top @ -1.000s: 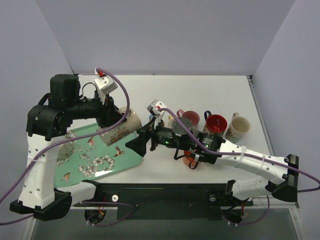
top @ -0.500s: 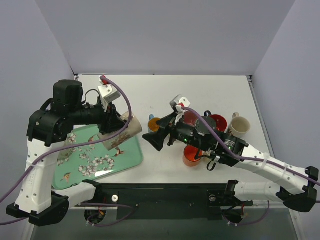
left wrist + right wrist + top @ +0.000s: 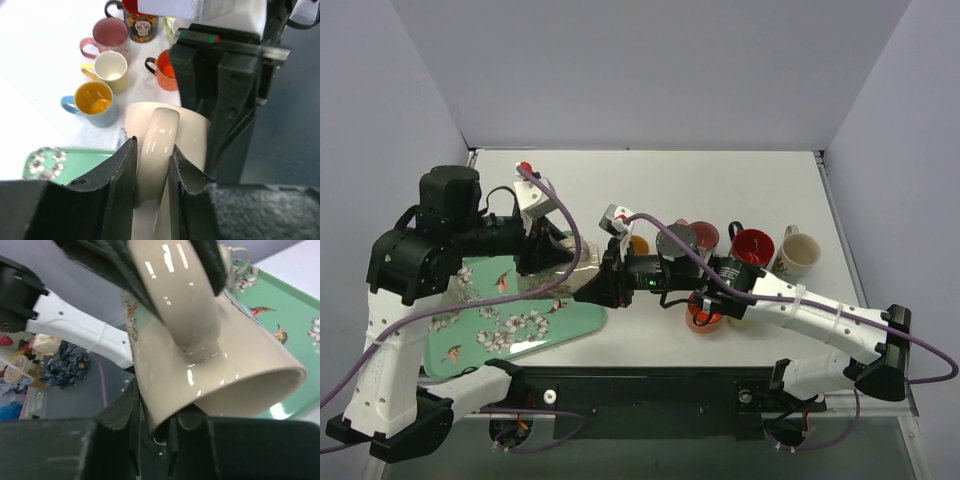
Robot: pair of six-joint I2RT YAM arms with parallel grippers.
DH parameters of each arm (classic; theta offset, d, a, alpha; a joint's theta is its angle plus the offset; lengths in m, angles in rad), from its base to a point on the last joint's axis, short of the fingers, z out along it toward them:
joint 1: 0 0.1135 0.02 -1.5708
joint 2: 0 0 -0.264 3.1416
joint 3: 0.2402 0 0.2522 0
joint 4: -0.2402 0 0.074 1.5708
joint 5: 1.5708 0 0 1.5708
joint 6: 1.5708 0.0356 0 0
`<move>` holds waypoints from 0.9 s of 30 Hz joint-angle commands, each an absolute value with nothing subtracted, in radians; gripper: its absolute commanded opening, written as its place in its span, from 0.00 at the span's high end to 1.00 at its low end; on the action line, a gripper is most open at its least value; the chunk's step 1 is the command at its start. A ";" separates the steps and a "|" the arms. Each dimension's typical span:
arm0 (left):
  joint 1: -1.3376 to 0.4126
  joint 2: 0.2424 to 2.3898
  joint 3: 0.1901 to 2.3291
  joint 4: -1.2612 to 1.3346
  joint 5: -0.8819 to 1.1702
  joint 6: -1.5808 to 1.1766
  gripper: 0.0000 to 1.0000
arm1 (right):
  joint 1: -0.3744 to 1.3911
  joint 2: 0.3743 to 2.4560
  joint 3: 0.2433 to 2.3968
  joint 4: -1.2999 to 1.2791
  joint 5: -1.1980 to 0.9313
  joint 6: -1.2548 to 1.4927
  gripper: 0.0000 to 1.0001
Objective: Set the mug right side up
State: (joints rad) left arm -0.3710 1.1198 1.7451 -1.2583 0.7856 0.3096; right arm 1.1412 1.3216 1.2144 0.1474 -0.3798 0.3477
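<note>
The beige mug (image 3: 580, 264) with a bird pattern hangs tilted on its side over the right edge of the green tray (image 3: 520, 322), caught between both grippers. My left gripper (image 3: 152, 155) is shut on the mug's handle (image 3: 159, 142), one finger on each side of the loop. Opposite it, my right gripper (image 3: 152, 427) is shut on the mug's rim (image 3: 165, 410), with one finger inside the mouth and one outside. In the right wrist view the open mouth of the mug (image 3: 235, 355) faces right and down, handle (image 3: 175, 295) uppermost. The top view hides most of the mug behind the two wrists.
Several upright mugs stand to the right: a blue one (image 3: 92, 102), a yellow one (image 3: 111, 70), a pink one (image 3: 700, 236), a red one (image 3: 752, 246), a cream one (image 3: 798, 252) and an orange one (image 3: 705, 315) under the right forearm. The tray's flowered surface (image 3: 295, 305) lies just below the mug.
My right gripper swung left, back to the mug, and closed on its rim after standing open and away. My left gripper kept its hold on the handle.
</note>
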 commanded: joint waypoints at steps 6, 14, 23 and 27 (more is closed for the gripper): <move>-0.380 1.062 1.660 -1.123 0.276 0.225 0.14 | 1.187 1.229 1.219 -0.047 0.192 0.368 1.00; -0.364 1.048 1.453 -1.128 -0.340 0.380 0.12 | 1.267 1.348 1.184 -0.460 0.503 0.569 1.00; -0.037 1.169 1.207 -0.980 -0.402 0.616 0.12 | 1.255 1.472 1.131 -0.519 0.460 0.676 1.00; 0.112 1.320 1.238 -0.948 -0.359 0.640 0.12 | 1.217 1.508 1.105 -0.469 0.401 0.681 1.00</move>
